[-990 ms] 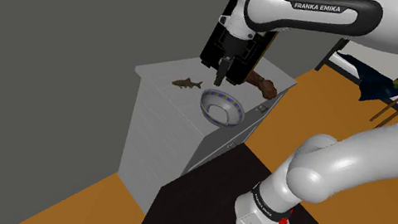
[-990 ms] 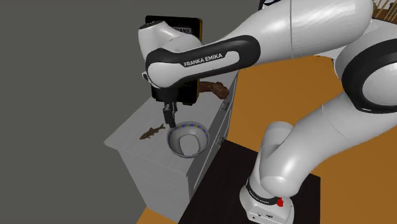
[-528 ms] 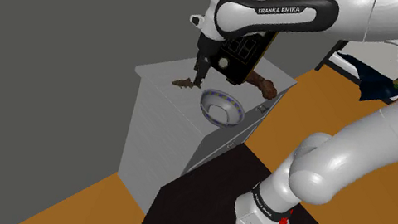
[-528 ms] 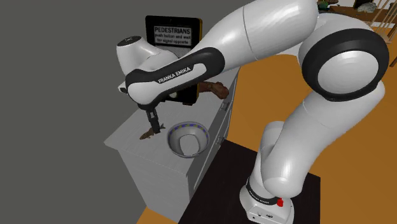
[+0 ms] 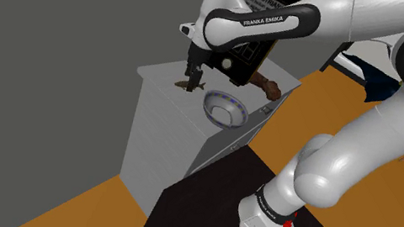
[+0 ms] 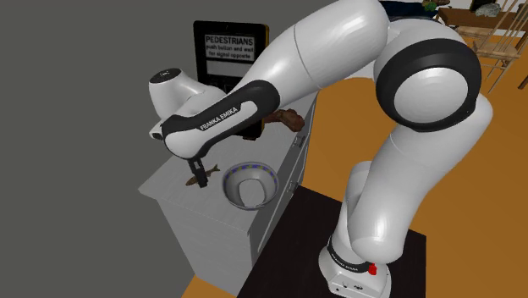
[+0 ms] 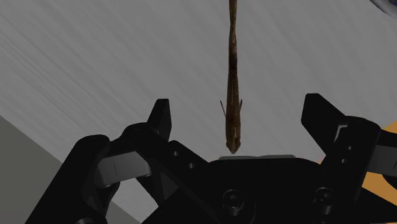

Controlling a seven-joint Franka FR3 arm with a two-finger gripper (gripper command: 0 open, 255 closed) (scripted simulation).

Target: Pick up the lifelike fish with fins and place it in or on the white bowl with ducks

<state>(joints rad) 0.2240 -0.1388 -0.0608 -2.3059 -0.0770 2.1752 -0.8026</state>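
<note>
The gripper (image 7: 238,105) is spread — the brown fish (image 7: 233,76) lies between its fingers (image 7: 160,118); neither touches it.

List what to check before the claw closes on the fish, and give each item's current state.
1. The claw is open: ok, its fingers stand apart.
2. The fish lies between the fingers: ok, it touches neither.
3. The fingers would close across the fish's narrow body: ok.
4. The fingertips are low enough over the cabinet top: cannot tell.
5. The bowl sits upright beside the fish: ok.
</note>
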